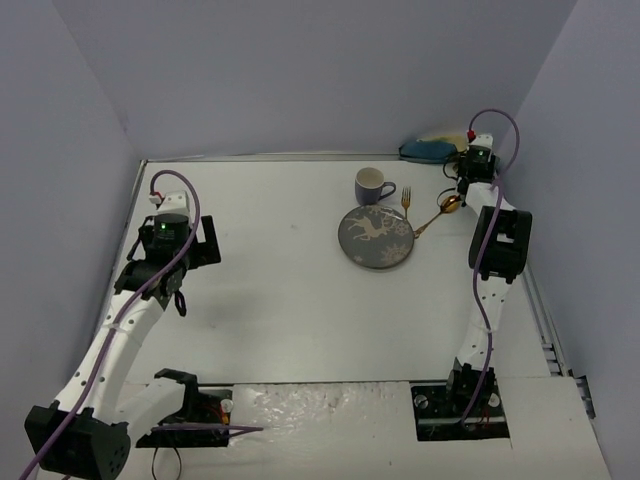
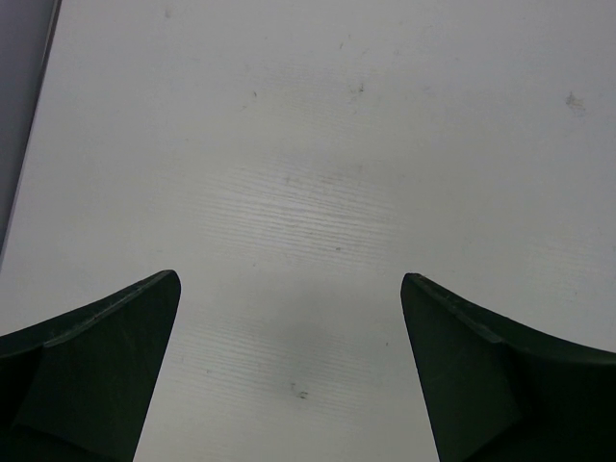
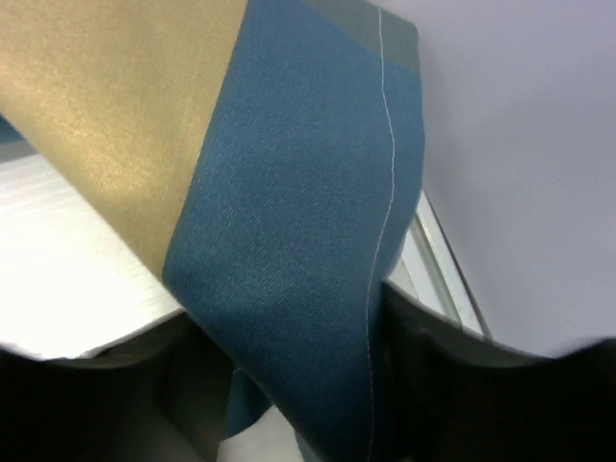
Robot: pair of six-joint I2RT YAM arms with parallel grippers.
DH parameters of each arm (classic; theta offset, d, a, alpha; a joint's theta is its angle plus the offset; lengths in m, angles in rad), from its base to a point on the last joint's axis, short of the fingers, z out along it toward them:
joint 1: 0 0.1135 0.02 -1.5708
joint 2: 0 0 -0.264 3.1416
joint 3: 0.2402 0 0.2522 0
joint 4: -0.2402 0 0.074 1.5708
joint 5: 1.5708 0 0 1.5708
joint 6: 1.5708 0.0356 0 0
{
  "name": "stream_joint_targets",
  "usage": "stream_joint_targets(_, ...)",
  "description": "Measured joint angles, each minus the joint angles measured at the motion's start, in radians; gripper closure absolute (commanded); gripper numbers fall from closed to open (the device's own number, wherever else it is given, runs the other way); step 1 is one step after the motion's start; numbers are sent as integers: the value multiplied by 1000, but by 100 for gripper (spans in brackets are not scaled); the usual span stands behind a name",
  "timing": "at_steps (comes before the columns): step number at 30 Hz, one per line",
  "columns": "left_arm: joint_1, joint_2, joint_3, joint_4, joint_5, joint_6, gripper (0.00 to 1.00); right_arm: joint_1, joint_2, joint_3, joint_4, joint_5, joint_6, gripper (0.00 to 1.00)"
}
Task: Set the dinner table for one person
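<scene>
The blue-and-tan placemat lies bunched at the far right corner of the dinner table. My right gripper reaches into it. In the right wrist view a blue fold of the placemat lies between the closing fingers of the right gripper, with a gap left beside the left finger. A dark patterned plate lies right of centre, with a lilac mug behind it and a gold fork and gold spoon beside it. My left gripper hovers open over bare tabletop, nothing between its fingers.
Grey walls close in the table on three sides. A metal rail runs along the right edge close to my right gripper. The spoon's bowl lies just beside my right arm's wrist. Both arm bases sit at the near edge.
</scene>
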Motion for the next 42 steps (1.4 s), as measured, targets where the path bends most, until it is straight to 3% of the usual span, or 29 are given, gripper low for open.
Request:
stream_joint_targets(3,5,8,0,0,4,0,3,-1,1,7,31,-5,-19,95)
stream_joint_targets(5,8,12,0,1,5,0,3,-1,0,11,53,-8,-32,100)
stream_joint_targets(14,12,-1,0,1,17,0,3,100,-113,12,75,9,-149,100)
stream_joint_targets(26,12,-104,-1,2,32,-6,3,583,-462,85,202,34,-354,100)
stream_joint_targets(31,8,-138,-2,1,29,-9,3,765,-627,-4,220,6,-363,100)
stream_joint_targets(32,5,-143,-2,1,27,-10,3,798,-664,-47,233,7,-349,95)
stream_joint_targets(34,3,-151,-2,0,23,-11,3,845,-735,-145,236,9,-309,69)
stream_joint_targets(37,-2,-159,-2,-10,20,-20,3,876,-841,-362,265,13,-180,43)
stream_joint_targets(40,-7,-163,-2,-28,28,-33,3,884,-918,-603,219,24,-25,26)
stream_joint_targets(42,-8,-162,-2,-40,40,-45,3,884,-921,-707,158,26,77,21)
